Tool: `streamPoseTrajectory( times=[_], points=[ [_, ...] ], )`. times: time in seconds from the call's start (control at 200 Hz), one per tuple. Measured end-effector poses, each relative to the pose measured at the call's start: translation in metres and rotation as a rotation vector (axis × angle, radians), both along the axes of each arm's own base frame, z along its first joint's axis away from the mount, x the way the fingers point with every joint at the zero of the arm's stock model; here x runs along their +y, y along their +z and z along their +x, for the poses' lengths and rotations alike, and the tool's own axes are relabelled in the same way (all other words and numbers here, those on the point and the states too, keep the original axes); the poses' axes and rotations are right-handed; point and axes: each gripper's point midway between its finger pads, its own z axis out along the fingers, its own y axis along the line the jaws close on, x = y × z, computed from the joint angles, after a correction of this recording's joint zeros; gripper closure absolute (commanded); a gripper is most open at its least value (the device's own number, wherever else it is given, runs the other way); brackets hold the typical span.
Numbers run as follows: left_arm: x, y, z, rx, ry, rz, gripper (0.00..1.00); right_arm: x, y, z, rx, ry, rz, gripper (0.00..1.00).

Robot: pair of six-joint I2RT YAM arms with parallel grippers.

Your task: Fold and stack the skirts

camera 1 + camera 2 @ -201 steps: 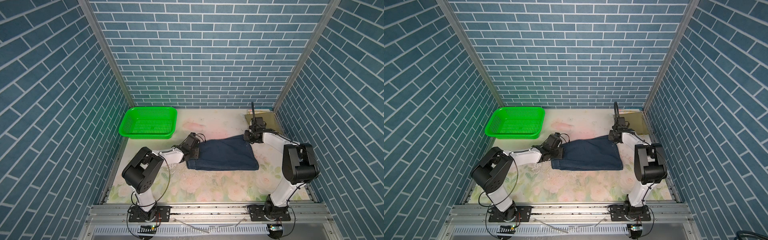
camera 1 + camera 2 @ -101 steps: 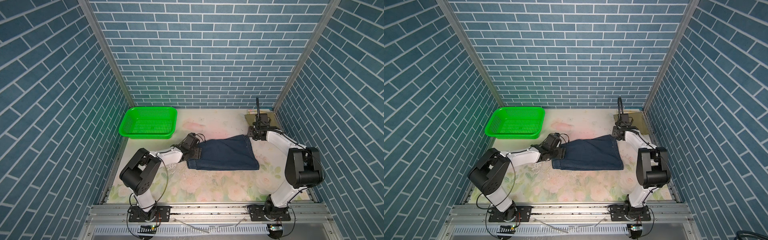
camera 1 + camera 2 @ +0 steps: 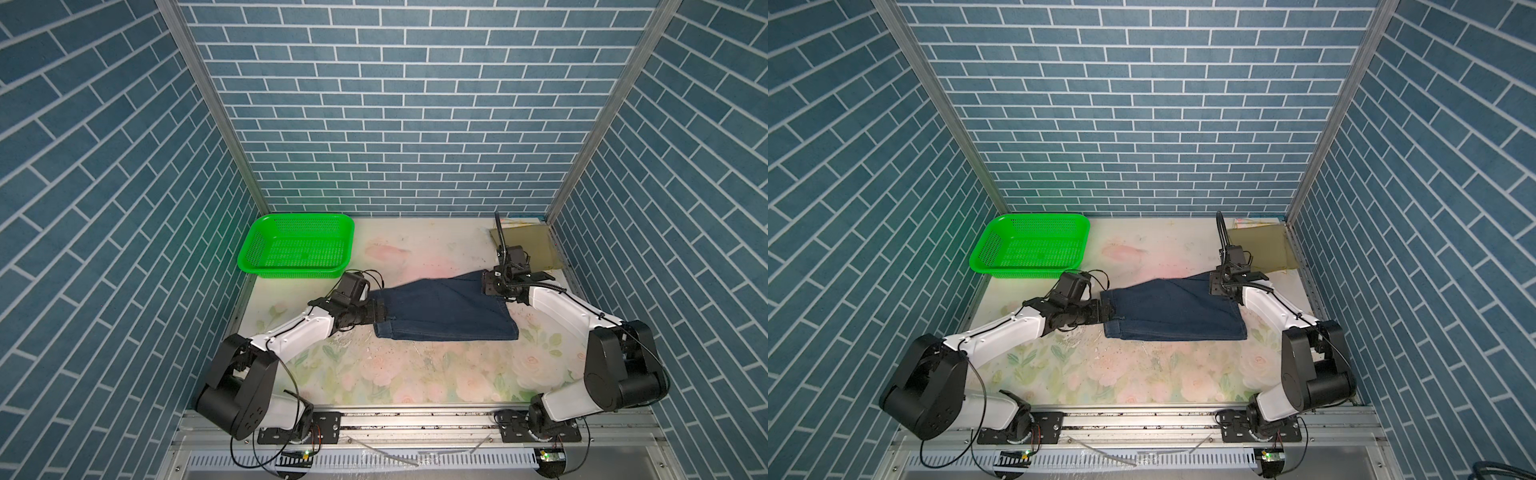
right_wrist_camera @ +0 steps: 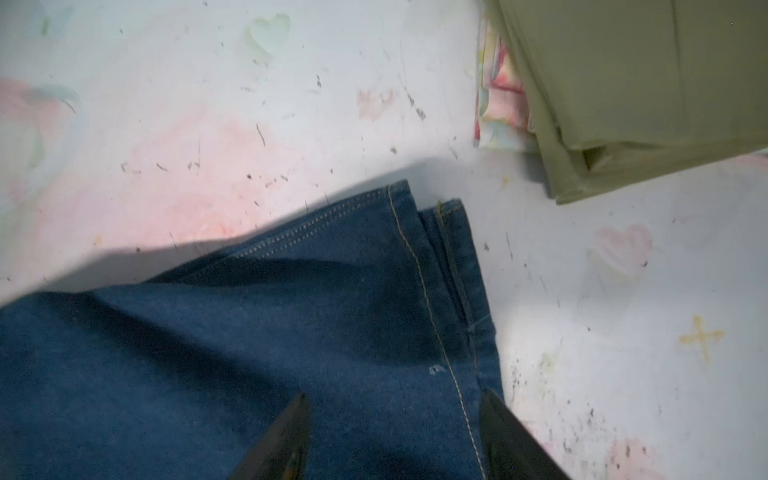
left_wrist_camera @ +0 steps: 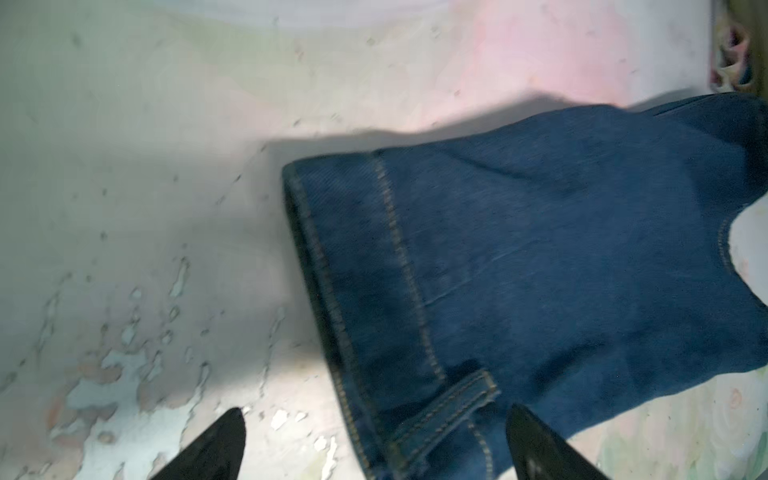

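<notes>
Denim skirt [image 3: 444,309] folded just below frame centre, green basket [image 3: 297,249] left of centre, left gripper [image 5: 376,410] spread wide over the waistband [image 5: 353,270], right gripper [image 4: 394,395] parted over the hem [image 4: 453,257], khaki skirt [image 3: 528,249] atop floral skirt [image 4: 496,104] right of centre.

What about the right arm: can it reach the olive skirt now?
Likely yes. The right tool stands open near the olive skirt; only bare table lies between them.
</notes>
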Motion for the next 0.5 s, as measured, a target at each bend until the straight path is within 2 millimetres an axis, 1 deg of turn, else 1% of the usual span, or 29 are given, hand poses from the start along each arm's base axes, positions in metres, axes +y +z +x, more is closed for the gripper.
streamPoseTrajectory(
  times=[0.055,0.185,0.225,0.29,0.39,0.5],
  points=[
    [0.000,-0.005,-0.001,0.021,0.004,-0.012,0.01,0.001,-0.002,-0.004,0.005,-0.003,0.006,0.35],
    [-0.009,-0.015,0.002,0.052,-0.014,-0.042,0.01,0.001,0.002,-0.006,-0.004,-0.004,0.013,0.35],
    [-0.012,-0.019,0.004,0.057,-0.019,-0.049,0.01,0.001,0.003,-0.006,-0.007,-0.006,0.014,0.35],
    [-0.018,-0.018,0.013,0.046,-0.018,-0.068,0.02,0.001,0.004,-0.006,-0.010,-0.006,0.015,0.36],
    [-0.025,-0.018,0.026,0.034,-0.014,-0.086,0.12,0.000,0.007,-0.007,-0.018,-0.009,0.013,0.36],
    [-0.028,-0.022,0.033,0.034,-0.010,-0.085,0.25,-0.003,0.008,-0.010,-0.026,-0.017,0.005,0.36]
  ],
)
